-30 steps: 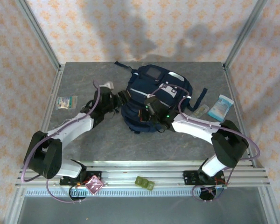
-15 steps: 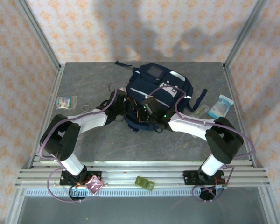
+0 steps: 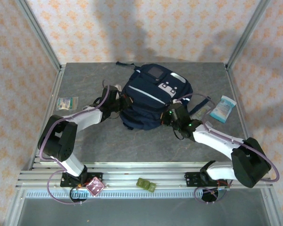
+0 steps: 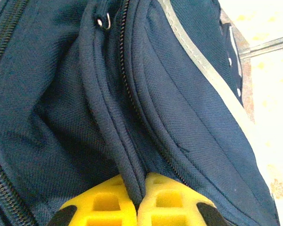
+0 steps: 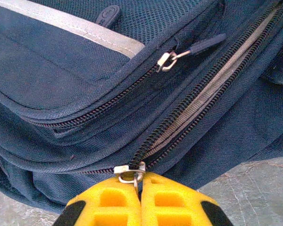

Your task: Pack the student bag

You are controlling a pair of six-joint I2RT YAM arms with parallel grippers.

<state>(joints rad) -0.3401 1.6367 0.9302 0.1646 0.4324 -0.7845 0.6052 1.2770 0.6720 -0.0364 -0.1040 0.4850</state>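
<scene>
- The student bag [image 3: 151,96] lies flat on the grey table [image 3: 132,146], in the middle and toward the far side.
- Its long axis runs from far to near, leaning a little to the left at the near end. The grey square patch [image 3: 156,72] is at the far end, and the white stripe [image 3: 148,94] crosses the front panel on a slant.
- The left gripper [image 4: 139,190] is at the bag's left flank. Its yellow fingers are pressed together on a raised fold of navy fabric [image 4: 118,141] that runs beside a zipper.
- The right gripper [image 5: 140,186] is at the bag's near-right edge. Its fingers are closed on a metal zipper pull [image 5: 130,173] at the end of the long zipper, whose teeth stand apart over pale grey lining.
- A second pull with a navy tab [image 5: 166,61] sits on the pocket zipper above it.
- A dark strap [image 3: 201,101] trails off the bag's right side toward a blue-and-white packet [image 3: 222,108], which lies apart from the bag near the table's right edge.
- A small clear packet [image 3: 67,102] lies well to the left, beyond the left arm.
- A green block [image 3: 146,184] rests on the rail between the arm bases.
</scene>
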